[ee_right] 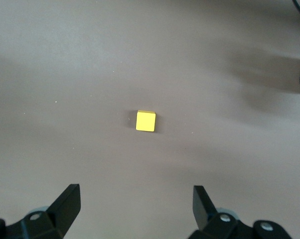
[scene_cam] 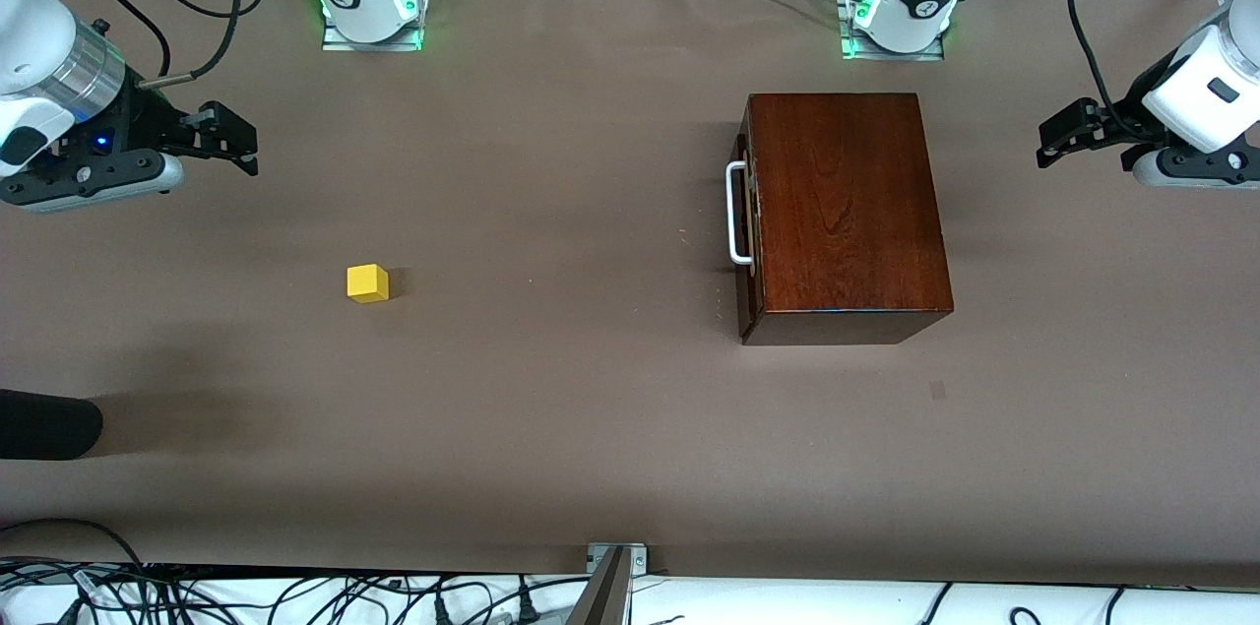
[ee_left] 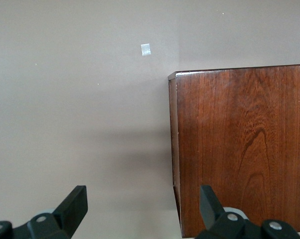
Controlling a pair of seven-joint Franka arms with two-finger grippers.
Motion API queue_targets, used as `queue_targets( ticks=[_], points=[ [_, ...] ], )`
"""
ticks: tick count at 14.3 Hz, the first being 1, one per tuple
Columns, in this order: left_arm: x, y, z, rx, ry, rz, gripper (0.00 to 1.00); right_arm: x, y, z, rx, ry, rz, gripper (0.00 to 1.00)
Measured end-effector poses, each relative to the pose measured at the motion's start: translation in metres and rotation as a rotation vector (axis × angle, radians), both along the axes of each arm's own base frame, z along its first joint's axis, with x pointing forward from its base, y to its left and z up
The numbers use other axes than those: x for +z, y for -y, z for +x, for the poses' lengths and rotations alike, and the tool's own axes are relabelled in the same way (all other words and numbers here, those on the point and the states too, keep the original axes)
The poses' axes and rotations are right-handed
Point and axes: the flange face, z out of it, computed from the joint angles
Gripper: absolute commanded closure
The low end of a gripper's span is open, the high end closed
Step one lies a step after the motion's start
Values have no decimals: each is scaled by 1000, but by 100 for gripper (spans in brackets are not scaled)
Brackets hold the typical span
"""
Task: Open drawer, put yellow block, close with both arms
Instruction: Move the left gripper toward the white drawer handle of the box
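The mahogany wooden box [scene_cam: 847,212] stands toward the left arm's end of the table. Its drawer [scene_cam: 748,212] is shut, and the white U-shaped handle [scene_cam: 735,212] faces the right arm's end. The box also shows in the left wrist view [ee_left: 239,144]. The yellow block [scene_cam: 367,282] lies on the table toward the right arm's end and shows in the right wrist view [ee_right: 145,121]. My left gripper [scene_cam: 1053,138] is open and empty, up at the left arm's end beside the box. My right gripper [scene_cam: 241,145] is open and empty, up at the right arm's end.
The brown table [scene_cam: 551,389] carries only the box and the block. A black rounded object [scene_cam: 44,423] pokes in at the table's edge at the right arm's end. Cables [scene_cam: 295,595] run along the edge nearest the front camera.
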Motion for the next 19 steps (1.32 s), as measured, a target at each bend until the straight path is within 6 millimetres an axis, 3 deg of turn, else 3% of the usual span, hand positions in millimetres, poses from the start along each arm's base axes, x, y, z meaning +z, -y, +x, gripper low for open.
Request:
queue_targets(
  ticks=[9,13,16,19],
  points=[
    [-2,-1,1,2,-4,1,0,0,0,0,0,0,0,0],
    [-23,8,-6,-15,-130,7,0,0,0,0,0,0,-1,0],
    [-52,51,-10,-94,-255,11,0,-1,0,0,0,-2,-2,0],
    [-80,135,-8,-163,-249,9,0,-2,2,1,-2,-6,-4,0]
  ],
)
